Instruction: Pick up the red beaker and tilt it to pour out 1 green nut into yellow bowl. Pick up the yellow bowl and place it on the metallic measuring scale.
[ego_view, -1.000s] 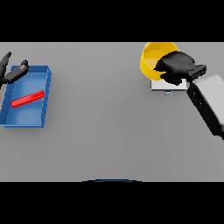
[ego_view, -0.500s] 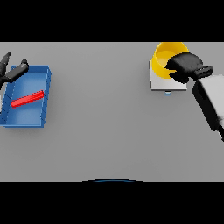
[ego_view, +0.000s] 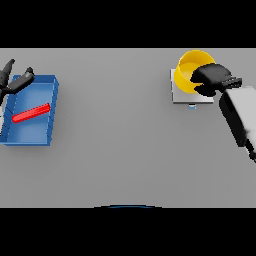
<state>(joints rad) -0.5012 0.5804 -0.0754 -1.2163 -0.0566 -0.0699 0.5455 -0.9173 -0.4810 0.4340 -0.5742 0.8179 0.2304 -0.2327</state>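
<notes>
At the far left edge we see the left hand (ego_view: 14, 80) with fingers spread, holding nothing, poised over the upper left corner of a blue tray (ego_view: 42, 137). A red bar (ego_view: 31, 113) lies tilted inside that tray. At the right, our right hand (ego_view: 212, 79) curls round the rim of the yellow bowl (ego_view: 189, 75), which sits on the metallic measuring scale (ego_view: 182, 97).

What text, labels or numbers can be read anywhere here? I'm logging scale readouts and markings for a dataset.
None can be read. The metallic measuring scale has a small bluish spot at its front edge, too small to read. The yellow bowl, blue tray, red beaker and both hands show no markings.
</notes>
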